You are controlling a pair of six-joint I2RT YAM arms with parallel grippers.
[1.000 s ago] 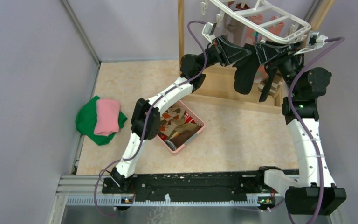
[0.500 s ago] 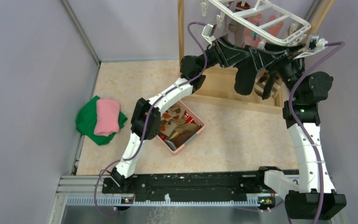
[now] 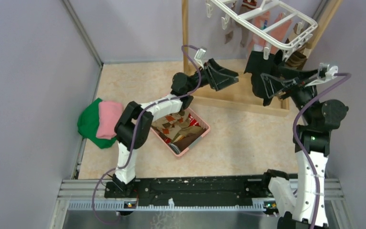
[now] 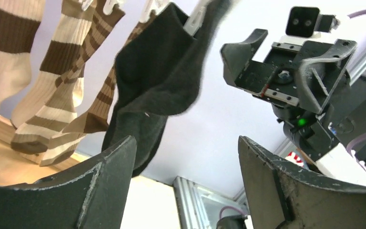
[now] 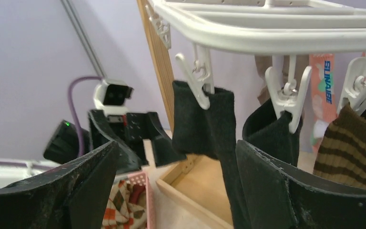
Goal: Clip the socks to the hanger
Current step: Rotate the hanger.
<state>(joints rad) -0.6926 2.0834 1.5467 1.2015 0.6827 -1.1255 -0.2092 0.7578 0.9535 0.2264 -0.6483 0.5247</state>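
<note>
The white hanger (image 3: 267, 16) hangs at the top right, with socks (image 3: 267, 28) clipped under it. A black sock (image 5: 205, 119) dangles from a white clip (image 5: 201, 83); a second black sock (image 5: 271, 136) and a brown striped sock (image 5: 352, 143) hang beside it. In the left wrist view the black sock (image 4: 157, 81) hangs next to brown and cream striped socks (image 4: 52, 86). My left gripper (image 3: 233, 76) (image 4: 187, 143) is open and empty, left of and below the sock. My right gripper (image 3: 267, 86) (image 5: 177, 148) is open just beside it, gripping nothing.
A pink basket (image 3: 205, 130) on the table holds several loose socks, an argyle one (image 5: 124, 210) among them. Folded green and pink cloths (image 3: 102, 121) lie at the left. The wooden stand's base (image 3: 238, 100) and post (image 3: 185, 28) sit under the hanger.
Both grippers have opened and dropped away from the hanger. The black sock now hangs free from its clip. The left arm pulled back to the left.
</note>
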